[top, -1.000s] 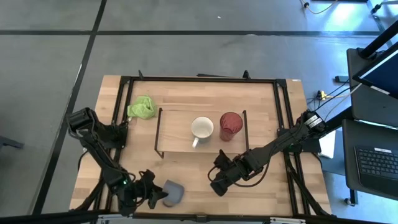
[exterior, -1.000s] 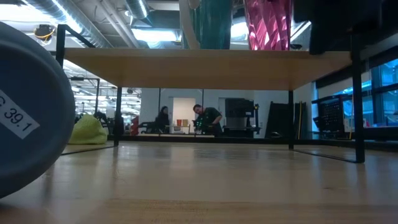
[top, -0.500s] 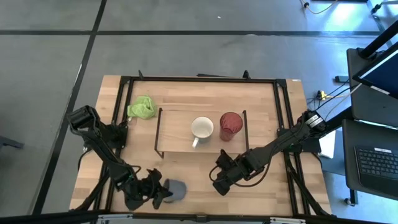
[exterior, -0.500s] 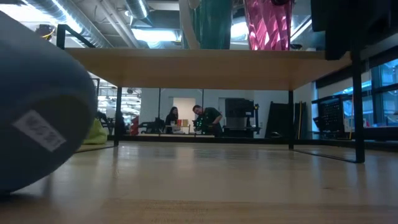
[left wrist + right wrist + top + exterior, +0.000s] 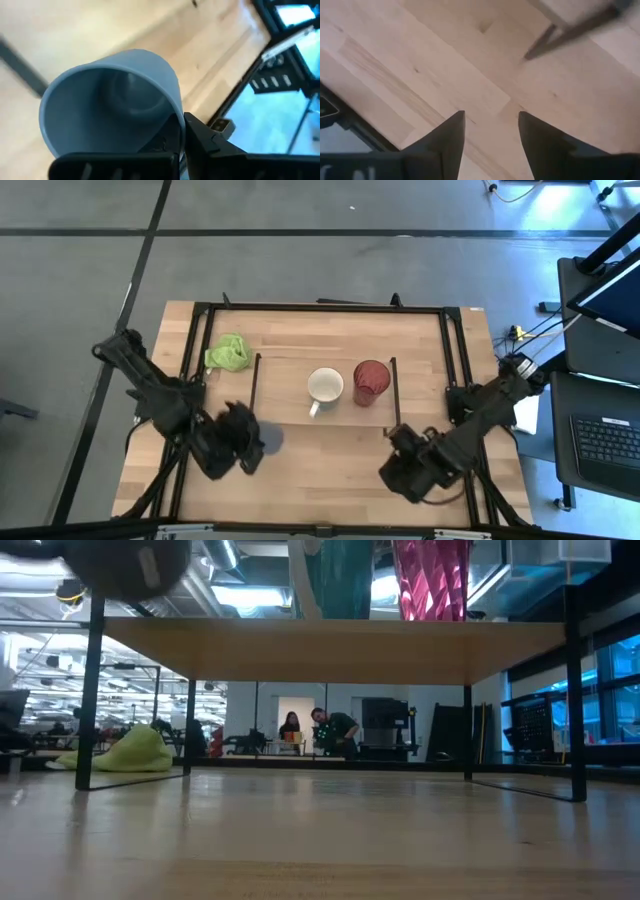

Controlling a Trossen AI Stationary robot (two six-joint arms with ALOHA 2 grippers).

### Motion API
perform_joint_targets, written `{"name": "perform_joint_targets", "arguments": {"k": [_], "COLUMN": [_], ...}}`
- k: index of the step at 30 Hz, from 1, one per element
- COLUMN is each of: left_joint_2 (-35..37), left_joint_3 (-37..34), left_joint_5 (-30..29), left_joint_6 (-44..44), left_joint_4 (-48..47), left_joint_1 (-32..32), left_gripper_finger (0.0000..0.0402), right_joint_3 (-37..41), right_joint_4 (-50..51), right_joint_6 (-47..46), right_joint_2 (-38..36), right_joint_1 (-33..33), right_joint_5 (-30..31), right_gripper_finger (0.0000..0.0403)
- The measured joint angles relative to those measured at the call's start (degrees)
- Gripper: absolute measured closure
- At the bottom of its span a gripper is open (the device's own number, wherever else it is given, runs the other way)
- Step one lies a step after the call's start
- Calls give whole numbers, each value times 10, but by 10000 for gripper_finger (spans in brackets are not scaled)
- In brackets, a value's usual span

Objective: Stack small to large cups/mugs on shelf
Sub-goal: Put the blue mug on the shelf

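Observation:
The small grey-blue mug hangs in the air at the shelf's near left corner, with my left gripper shut on it. In the low view the mug shows high at the top left. The light-wood shelf carries the white mug and the red tumbler, both standing on their bases. My right gripper stands open over bare table near the shelf's near right corner, with nothing between its fingers. My left gripper holds the grey-blue mug by its wall at the rim. One finger lies outside the wall; the other seems to reach inside the hollow. The mug's open mouth faces back toward the wrist. It is lifted clear of the table and tilted.
A green cloth lump lies at the far left of the table, beside the shelf's left legs. The black frame rails run along the table's sides. People stand in the room far behind the table.
My left gripper has shut on the grey-blue mug, which lay on its side near the table's near edge. It has raised the mug clear and carried it toward the far edge, up to the shelf's near left corner. My right gripper has drawn away toward the table's right edge.

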State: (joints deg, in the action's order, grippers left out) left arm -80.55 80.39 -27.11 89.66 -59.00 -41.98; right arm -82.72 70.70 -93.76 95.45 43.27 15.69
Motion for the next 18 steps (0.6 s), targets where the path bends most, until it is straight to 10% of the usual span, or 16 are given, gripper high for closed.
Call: {"name": "perform_joint_targets", "arguments": {"k": [7,18], "left_joint_2": [-17,-92], "left_joint_3": [181,272], "left_joint_5": [-15,198], "left_joint_6": [-49,-177], "left_joint_4": [-166,-217], "left_joint_1": [89,277], "left_gripper_finger": [400,401], "right_joint_3": [15,52], "right_joint_4": [21,40], "right_joint_6": [-132,-245], "right_joint_2": [-1,-5], "right_joint_1": [65,111], "right_joint_5": [57,52], "right_gripper_finger": [217,217]}}
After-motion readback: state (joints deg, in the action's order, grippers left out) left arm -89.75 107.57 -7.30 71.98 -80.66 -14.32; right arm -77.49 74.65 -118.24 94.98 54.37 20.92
